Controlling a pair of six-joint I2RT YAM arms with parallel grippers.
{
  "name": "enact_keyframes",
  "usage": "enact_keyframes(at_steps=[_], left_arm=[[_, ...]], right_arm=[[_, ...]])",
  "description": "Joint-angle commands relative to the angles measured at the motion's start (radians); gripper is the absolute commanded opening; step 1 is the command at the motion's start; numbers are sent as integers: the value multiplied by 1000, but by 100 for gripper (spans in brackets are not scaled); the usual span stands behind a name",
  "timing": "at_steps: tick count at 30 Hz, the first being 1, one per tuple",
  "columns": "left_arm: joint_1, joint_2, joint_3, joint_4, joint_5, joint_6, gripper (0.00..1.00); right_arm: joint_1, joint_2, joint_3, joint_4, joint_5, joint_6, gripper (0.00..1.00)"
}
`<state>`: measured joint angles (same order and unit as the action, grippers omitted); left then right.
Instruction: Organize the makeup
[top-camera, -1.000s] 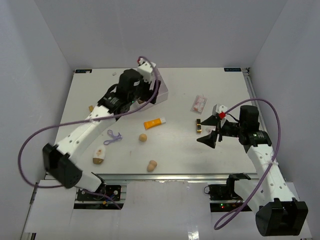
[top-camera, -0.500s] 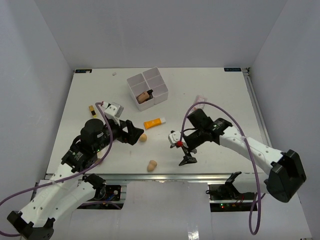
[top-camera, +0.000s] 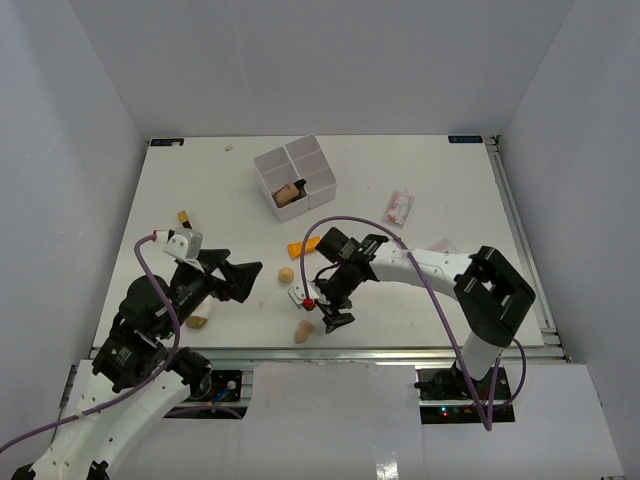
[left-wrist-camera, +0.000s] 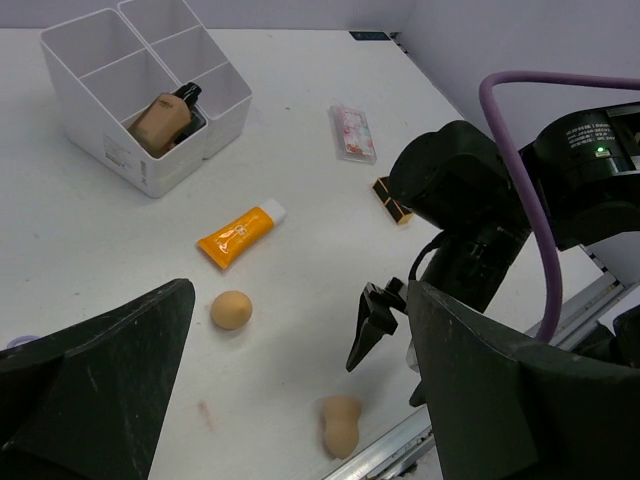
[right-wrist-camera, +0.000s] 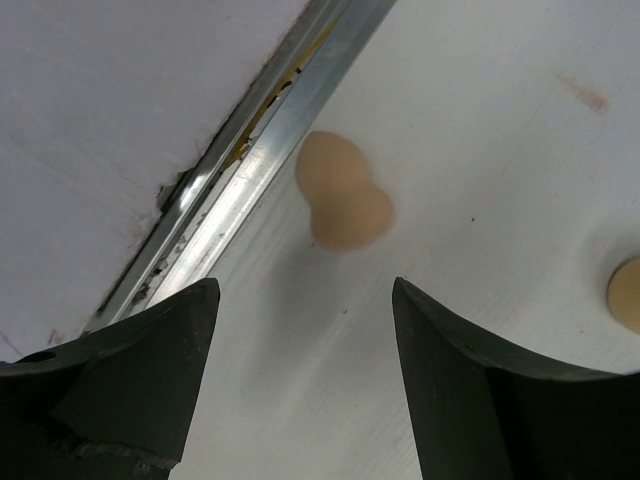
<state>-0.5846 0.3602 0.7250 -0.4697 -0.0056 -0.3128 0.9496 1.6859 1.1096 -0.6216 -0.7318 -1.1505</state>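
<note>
Though four-celled, box (left-wrist-camera: 100, 145) with one bottle (left-wrist-camera: 163, 117).

We can read no text anywhere: the sticker (left-wrist-camera: 120, 157) on the white box (left-wrist-camera: 200, 140) and the print on the orange tube (left-wrist-camera: 238, 237) are too small.
</note>
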Motion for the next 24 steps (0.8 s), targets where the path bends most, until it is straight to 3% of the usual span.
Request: enact_keyframes(at_steps=[1,13,24], left_arm=[[5,-37,-17,-36,-69,-15,98],[5,-98,-35,-61,-103,-17,98],[5,-106,-39,-58,-100,-17,98]], right_arm=[[41,60,69,107,23,100,73],[97,171,108,156,59,201,65],[99,148,95,156,131,221,39]])
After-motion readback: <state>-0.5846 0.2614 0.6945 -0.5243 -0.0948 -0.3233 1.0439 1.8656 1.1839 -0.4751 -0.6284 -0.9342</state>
